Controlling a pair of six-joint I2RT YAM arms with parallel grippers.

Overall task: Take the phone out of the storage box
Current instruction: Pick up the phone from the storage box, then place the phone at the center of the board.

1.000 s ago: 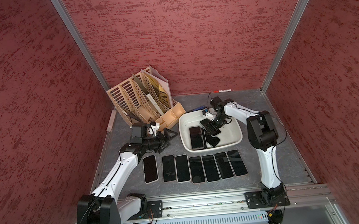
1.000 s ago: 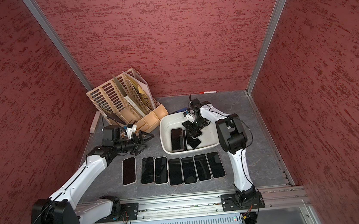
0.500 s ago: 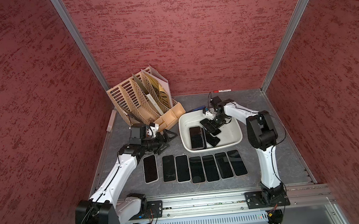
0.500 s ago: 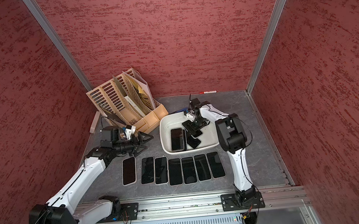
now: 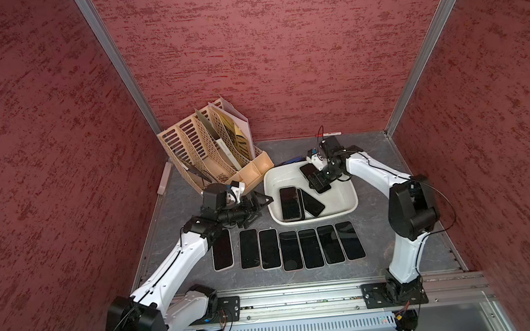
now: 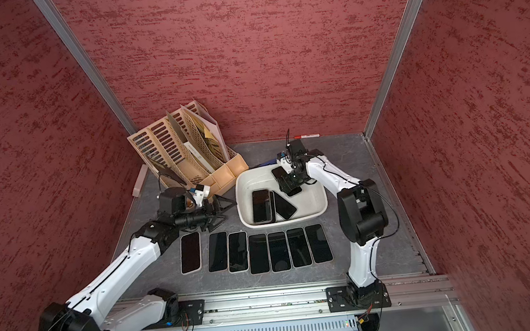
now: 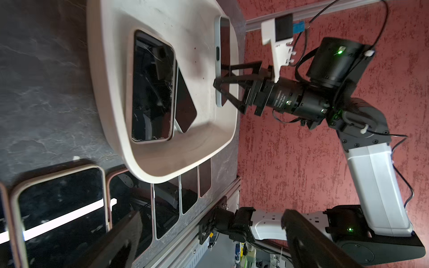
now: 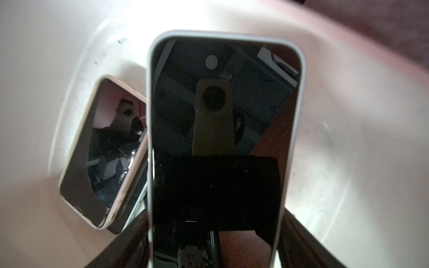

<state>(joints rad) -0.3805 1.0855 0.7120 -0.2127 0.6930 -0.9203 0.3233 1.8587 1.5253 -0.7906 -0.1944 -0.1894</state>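
A grey table (image 5: 395, 226) fills the floor of the red-walled cell. At its far left corner stands a beige file organizer (image 5: 209, 151), and just beside that sits the off-white storage box (image 5: 339, 192).

In front of the box, a row of seven phones (image 5: 290, 250) lies face up, side by side on the table. Judging by that row, most of the emptying is done.

The right gripper (image 5: 318, 181) reaches into the far side of the box. Its fingers are closed on the phone (image 7: 222, 58) across its width, one on each long edge. The phone is tipped up near the far wall and is not yet clear of the rim, as far as the left wrist view shows. The right wrist view shows its dark screen (image 8: 220, 127) running out between the fingers.

The left gripper (image 5: 259, 208) hovers just beside the box's left wall, over the table, with its fingers spread wide and nothing in them.

Three more phones remain in the box: two stacked flat, one on the other, and a slanted phone (image 5: 313, 203) beside them. So what is left is to lift the gripped phone out and set it down, then take these last three.
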